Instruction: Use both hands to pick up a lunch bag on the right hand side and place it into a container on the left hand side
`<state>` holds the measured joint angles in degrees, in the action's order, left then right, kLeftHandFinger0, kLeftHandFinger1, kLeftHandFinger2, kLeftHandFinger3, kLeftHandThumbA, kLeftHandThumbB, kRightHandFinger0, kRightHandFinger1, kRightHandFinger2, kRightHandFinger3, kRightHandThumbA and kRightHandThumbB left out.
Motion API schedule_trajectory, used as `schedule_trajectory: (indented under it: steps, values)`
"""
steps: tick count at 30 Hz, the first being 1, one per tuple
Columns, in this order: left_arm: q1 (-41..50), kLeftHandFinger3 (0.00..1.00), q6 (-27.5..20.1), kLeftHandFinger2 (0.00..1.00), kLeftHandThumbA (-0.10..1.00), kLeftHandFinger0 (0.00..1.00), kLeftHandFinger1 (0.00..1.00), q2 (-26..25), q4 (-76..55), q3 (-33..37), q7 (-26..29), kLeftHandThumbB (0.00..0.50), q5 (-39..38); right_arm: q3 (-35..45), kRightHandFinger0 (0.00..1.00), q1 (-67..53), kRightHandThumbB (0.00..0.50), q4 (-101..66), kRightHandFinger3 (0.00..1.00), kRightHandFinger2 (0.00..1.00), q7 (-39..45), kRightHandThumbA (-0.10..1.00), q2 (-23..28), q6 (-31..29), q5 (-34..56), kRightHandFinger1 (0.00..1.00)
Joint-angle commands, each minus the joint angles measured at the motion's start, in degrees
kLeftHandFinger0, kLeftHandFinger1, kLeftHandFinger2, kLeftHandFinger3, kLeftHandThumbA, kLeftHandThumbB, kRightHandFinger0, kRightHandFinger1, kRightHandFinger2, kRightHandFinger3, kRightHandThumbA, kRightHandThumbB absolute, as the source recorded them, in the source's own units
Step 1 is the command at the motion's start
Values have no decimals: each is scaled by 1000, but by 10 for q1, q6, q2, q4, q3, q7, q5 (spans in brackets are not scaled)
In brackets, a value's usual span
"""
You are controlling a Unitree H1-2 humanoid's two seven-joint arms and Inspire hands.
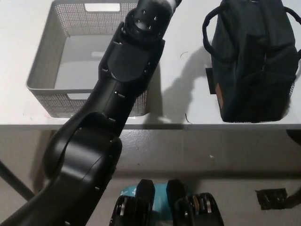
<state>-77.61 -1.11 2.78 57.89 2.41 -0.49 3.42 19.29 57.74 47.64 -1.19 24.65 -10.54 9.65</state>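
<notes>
The dark lunch bag point(251, 61) stands upright on the right part of the white table point(188, 101), its carry loops showing at both ends. The grey mesh basket point(47, 70) sits on the left part of the table with nothing inside. My left arm point(127, 70) stretches from the lower left across the basket's right side to the picture's top. Only a white sliver of my left hand point(170, 3) shows at the top edge, left of the bag, and the rest is cut off. My right hand is out of view.
The table's front edge point(197, 125) runs across the middle of the picture, with floor below it. A bare strip of table separates basket and bag. A small dark object point(270, 199) lies on the floor at lower right.
</notes>
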Motion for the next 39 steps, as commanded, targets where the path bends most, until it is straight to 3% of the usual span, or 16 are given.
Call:
schedule_trajectory:
  steps: [1,4,8,18,20,22,24,26,28,30,32,34,35,37,39]
  values:
    - [-42,1000,-58,1000,1000,1000,1000,-4,34,3,35,317,13,-10,1000,53,120,48,1000,1000,35,1000,8,-52,18,1000]
    - [-36,1000,-68,1000,1000,1000,1000,-4,66,7,36,324,15,-11,1000,65,147,109,1000,1000,49,1000,-1,-71,24,1000]
    - [-23,1000,-89,1000,1000,1000,1000,-1,92,8,39,277,15,-8,1000,76,180,178,1000,1000,57,1000,-12,-94,30,1000]
    - [16,1000,-124,1000,1000,1000,1000,9,120,20,40,256,21,-12,1000,69,172,258,1000,1000,69,1000,-47,-120,31,1000]
    - [26,1000,-122,1000,1000,1000,1000,14,126,28,48,289,30,-8,1000,63,183,268,1000,1000,72,1000,-59,-115,36,1000]
    - [34,1000,-123,1000,1000,1000,1000,19,129,33,49,295,33,-4,1000,59,152,278,1000,1000,73,1000,-68,-116,40,1000]
    - [41,1000,-121,1000,1000,1000,1000,24,134,41,46,299,37,4,1000,57,159,282,1000,1000,69,1000,-81,-108,50,1000]
    - [51,1000,-107,1000,1000,1000,1000,35,140,64,44,344,57,18,1000,51,167,284,1000,1000,78,1000,-105,-97,69,1000]
    - [56,1000,-110,1000,1000,1000,1000,43,146,76,43,341,63,32,1000,48,169,282,1000,1000,93,1000,-126,-91,86,1000]
    - [60,1000,-95,1000,1000,1000,1000,52,152,89,39,373,70,51,1000,44,163,273,1000,1000,110,1000,-151,-76,111,1000]
    - [63,1000,-95,1000,1000,1000,1000,64,161,102,32,360,74,52,1000,35,129,255,1000,1000,117,1000,-185,-82,114,1000]
    - [62,1000,-92,1000,1000,1000,1000,70,166,113,32,380,80,54,1000,29,127,245,1000,1000,133,1000,-201,-74,123,1000]
    - [62,1000,-86,1000,1000,1000,1000,75,168,115,27,329,78,48,1000,24,115,235,1000,1000,141,1000,-212,-73,122,1000]
    - [64,1000,-52,1000,1000,1000,1000,93,170,114,25,344,73,58,1000,13,97,193,1000,1000,132,1000,-251,-47,150,1000]
    - [62,1000,-45,1000,1000,1000,1000,98,166,118,13,366,73,61,1000,2,127,155,1000,1000,132,1000,-264,-29,170,1000]
